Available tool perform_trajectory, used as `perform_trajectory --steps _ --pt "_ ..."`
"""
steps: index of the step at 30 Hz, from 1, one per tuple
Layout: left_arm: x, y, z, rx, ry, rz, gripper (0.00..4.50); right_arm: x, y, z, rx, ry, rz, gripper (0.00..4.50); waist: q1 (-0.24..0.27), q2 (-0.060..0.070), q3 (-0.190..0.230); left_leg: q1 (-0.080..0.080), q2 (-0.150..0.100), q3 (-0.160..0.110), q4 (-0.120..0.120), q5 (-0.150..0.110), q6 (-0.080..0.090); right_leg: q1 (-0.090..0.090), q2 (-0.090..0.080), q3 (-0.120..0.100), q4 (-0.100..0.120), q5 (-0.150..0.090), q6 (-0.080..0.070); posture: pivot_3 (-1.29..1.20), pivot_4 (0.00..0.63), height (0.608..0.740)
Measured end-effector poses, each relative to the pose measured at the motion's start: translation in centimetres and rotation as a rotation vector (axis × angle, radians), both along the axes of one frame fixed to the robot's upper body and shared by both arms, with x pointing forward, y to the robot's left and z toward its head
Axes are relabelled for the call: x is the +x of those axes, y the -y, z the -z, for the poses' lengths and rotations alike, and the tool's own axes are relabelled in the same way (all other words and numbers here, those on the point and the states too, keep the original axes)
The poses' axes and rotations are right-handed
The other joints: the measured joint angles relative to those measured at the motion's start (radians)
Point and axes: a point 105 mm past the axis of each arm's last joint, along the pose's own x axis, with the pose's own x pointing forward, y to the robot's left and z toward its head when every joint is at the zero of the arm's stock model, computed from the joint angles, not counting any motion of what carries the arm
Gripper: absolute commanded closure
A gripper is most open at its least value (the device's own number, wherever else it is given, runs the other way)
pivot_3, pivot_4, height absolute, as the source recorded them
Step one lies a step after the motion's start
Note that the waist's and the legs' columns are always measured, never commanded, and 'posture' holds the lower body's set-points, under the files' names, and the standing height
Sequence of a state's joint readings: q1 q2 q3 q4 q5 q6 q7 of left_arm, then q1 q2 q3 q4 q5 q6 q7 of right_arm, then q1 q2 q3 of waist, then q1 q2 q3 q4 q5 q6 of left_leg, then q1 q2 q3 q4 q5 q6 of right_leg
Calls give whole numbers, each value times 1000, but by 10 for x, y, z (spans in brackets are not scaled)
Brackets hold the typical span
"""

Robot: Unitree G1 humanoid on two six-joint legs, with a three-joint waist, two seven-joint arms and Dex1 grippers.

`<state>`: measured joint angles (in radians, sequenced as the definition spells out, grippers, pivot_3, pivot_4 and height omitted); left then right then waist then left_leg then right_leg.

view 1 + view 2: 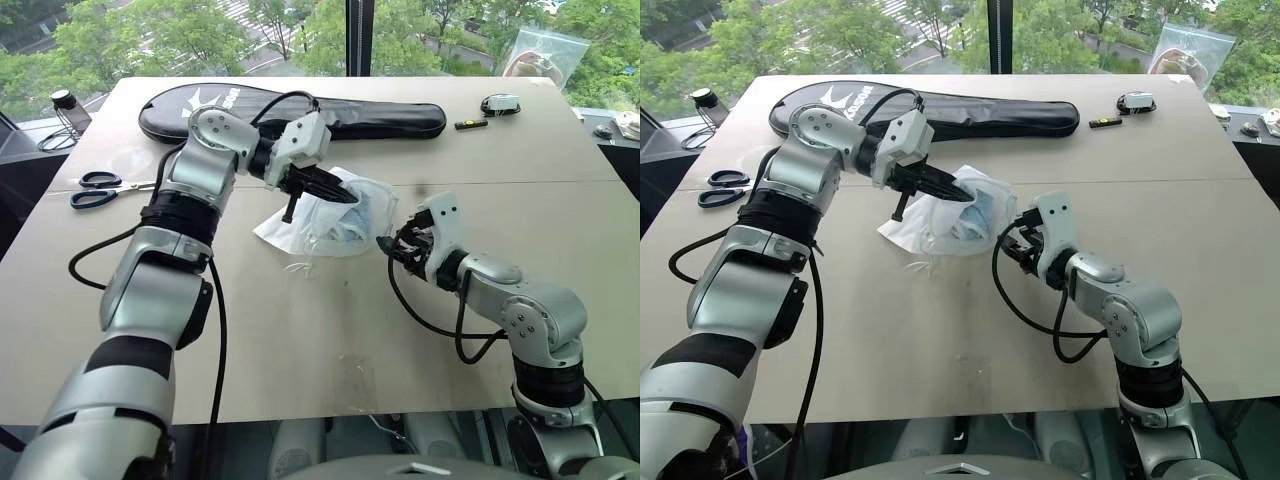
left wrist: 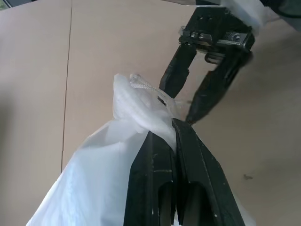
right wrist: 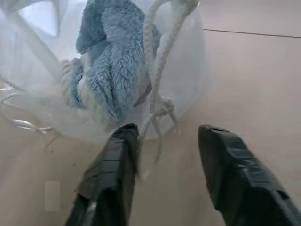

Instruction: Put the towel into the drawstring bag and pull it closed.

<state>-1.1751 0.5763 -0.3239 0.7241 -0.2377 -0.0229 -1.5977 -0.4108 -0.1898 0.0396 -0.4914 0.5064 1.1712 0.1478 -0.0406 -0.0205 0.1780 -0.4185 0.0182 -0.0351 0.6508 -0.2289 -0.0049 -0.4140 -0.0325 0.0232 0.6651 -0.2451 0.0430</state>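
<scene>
Look at the drawstring bag [image 1: 325, 222]: it sits on the tan counter [image 1: 300, 330], a bit past the middle, and its thin white cloth is puffed up. You can see the towel [image 3: 106, 61] right through it. The light blue fluffy towel is inside the bag, bunched up in a soft lump. Your left gripper [image 2: 175, 134] is squeezed tight on the gathered top of the bag, with a twist of white cloth and a bit of cord poking out past the black fingers, and it holds that end up off the counter. Your right gripper [image 1: 395, 248] is just beside the bag, on its right side, low over the counter. Its two black fingers [image 3: 110, 174] stand apart, partly open, and they do not hold anything. The white cord [image 3: 157, 80] hangs down the front of the bag with a knot in it, and its loose end lies right by one of those fingers; you cannot tell if it touches. A thin silvery thread [image 3: 21, 123] trails out from under the bag on the counter. Farther back on the counter lies a long black racket case [image 1: 330, 115], zipped and flat. A pair of blue-handled scissors [image 1: 95, 188] lies near the left edge, well apart from the bag. At the far right corner a clear plastic pouch [image 1: 545, 55] stands up with something pale inside, too small to make out.
</scene>
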Motion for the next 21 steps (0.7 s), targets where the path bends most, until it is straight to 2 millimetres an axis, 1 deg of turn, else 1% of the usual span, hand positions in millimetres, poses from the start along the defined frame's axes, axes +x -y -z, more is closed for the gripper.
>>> perform_trajectory --steps 2,3,5,7,9,10,11,12,14,15,16,17,18,21 --pt "0 0 0 1 -1 1 4500 0 1 0 -3 2 4 4191 0 0 0 0 0 0 0 0 0 0 0 0 0 0 0 0 150 740" --pt "0 1 0 0 -1 1 4500 0 2 -1 -1 3 3 4404 0 0 0 0 0 0 0 0 0 0 0 0 0 0 0 0 150 740" --pt "0 2 1 3 2 3 4500 0 6 -4 6 11 -1 4404 2 0 0 0 0 0 0 0 0 0 0 0 0 0 0 0 150 740" --pt "3 1 3 14 10 -3 4500 -6 11 -19 60 44 -25 4404 2 0 0 0 0 0 0 0 0 0 0 0 0 0 0 0 150 740" --pt "9 -4 5 34 22 -26 4500 -17 11 -39 129 88 -92 4404 2 0 0 0 0 0 0 0 0 0 0 -1 0 0 0 0 150 740" --pt "15 -5 -1 47 43 -42 4500 -26 10 -57 186 126 -152 4404 3 0 0 0 0 -1 1 0 0 0 0 -1 0 0 0 0 150 740" --pt "16 -5 -5 51 60 -47 4500 -29 9 -66 207 154 -180 4404 2 0 0 0 0 -1 1 0 0 0 0 -1 0 0 0 0 150 740" --pt "19 -4 -12 50 84 -50 4500 -33 9 -77 236 180 -208 4404 2 0 0 0 0 -1 1 0 0 0 0 -1 1 0 0 0 150 740" --pt "26 -1 -35 27 149 -76 4500 -47 6 -109 327 251 -319 4404 3 0 0 0 0 -1 1 0 0 0 0 -1 0 0 0 0 150 740" --pt "26 1 -43 17 169 -78 4500 -51 6 -121 349 285 -350 4404 3 0 0 0 0 0 1 0 0 0 -1 -1 0 0 0 0 150 740" --pt "26 3 -51 2 175 -76 4231 -57 7 -134 392 318 -381 4468 2 0 0 0 0 0 0 0 0 1 -1 -1 0 0 0 0 150 740" --pt "26 3 -52 -15 162 -74 3931 -60 8 -141 427 326 -389 4500 2 0 0 0 0 0 -1 0 0 1 -1 -1 0 0 0 0 150 740" --pt "25 2 -49 -19 139 -74 3756 -61 9 -142 451 315 -387 4500 1 0 0 0 0 0 -1 0 1 1 -1 -1 0 0 0 0 150 740" --pt "26 -7 -23 -58 -11 -116 2270 -60 14 -142 517 272 -350 4500 -5 0 0 0 0 1 -1 0 1 0 0 1 1 0 0 0 150 740"
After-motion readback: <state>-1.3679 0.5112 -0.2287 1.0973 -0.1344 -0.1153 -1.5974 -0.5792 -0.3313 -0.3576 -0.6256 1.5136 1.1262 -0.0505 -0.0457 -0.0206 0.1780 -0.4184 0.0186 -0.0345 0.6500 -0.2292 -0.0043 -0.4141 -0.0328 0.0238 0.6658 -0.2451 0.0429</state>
